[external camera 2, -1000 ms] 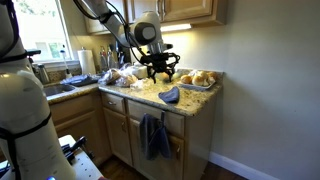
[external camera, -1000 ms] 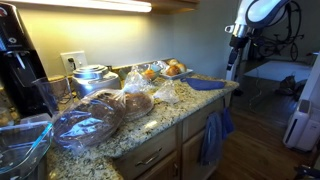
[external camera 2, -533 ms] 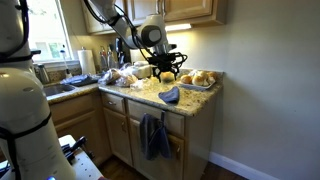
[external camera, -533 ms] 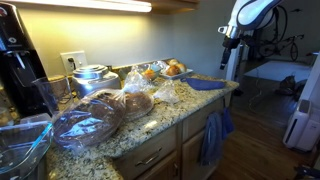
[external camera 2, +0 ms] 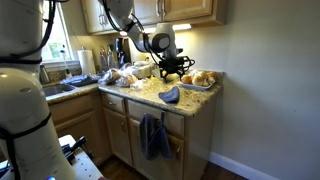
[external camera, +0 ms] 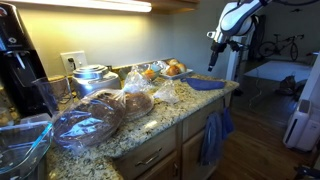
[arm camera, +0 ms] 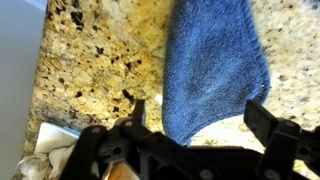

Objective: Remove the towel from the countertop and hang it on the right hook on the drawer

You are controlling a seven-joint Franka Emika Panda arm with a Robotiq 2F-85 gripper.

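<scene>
One bright blue towel [external camera: 205, 85] lies crumpled on the bench [arm camera: 90, 60], at its right end and close to the near edge, just in front of a tray of onions and garlic. The hand [external camera 2: 174, 72] hangs above it, clear of the cloth, with fingers [arm camera: 139, 112] spread wide and holding nothing. A duller grey-blue towel [external camera 2: 153, 135] hangs on the drawer front below.
</scene>
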